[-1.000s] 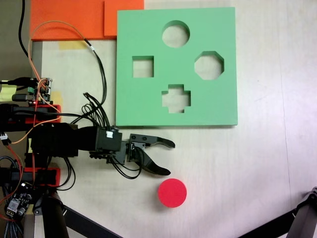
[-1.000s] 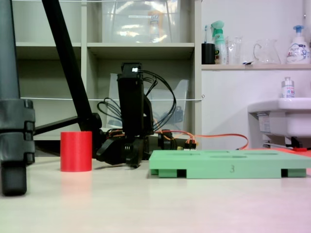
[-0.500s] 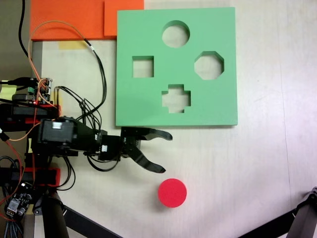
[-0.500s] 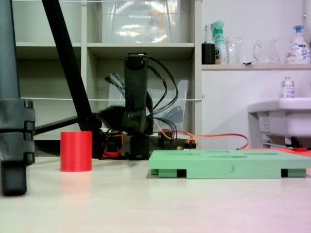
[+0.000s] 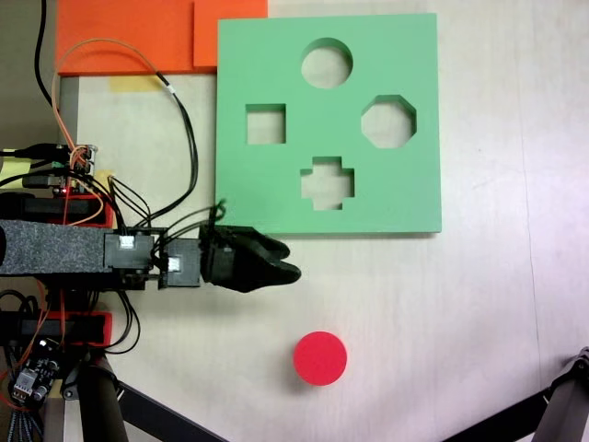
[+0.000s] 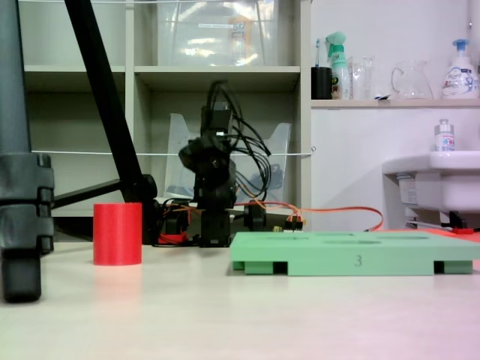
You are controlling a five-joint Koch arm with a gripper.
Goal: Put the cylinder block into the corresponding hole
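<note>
The red cylinder block point(image 5: 319, 358) stands upright on the pale table, low and right of centre in a fixed view from above and at the left point(image 6: 117, 232) in a fixed view from table height. The green foam board point(image 5: 258, 55) lies flat behind it, its circular hole point(image 5: 327, 63) near the far edge and nothing in it. My gripper point(image 5: 287, 267) hangs raised between the board's near edge and the cylinder, up and left of the block and touching neither. Its jaws overlap into one dark shape, also from the front point(image 6: 196, 156), so no gap shows.
The board also has square point(image 5: 265, 124), octagonal point(image 5: 388, 121) and cross point(image 5: 327, 182) cut-outs. Orange foam slabs point(image 5: 129, 32) lie at the far left. Black tripod legs point(image 5: 552, 405) cross the near corners. Cables point(image 5: 184, 138) trail beside the board's left edge.
The arm has lifted and pulled back to the left, away from the cylinder. Its wrist has turned, so the spread jaws seen earlier now overlap. Cylinder and board have not moved.
</note>
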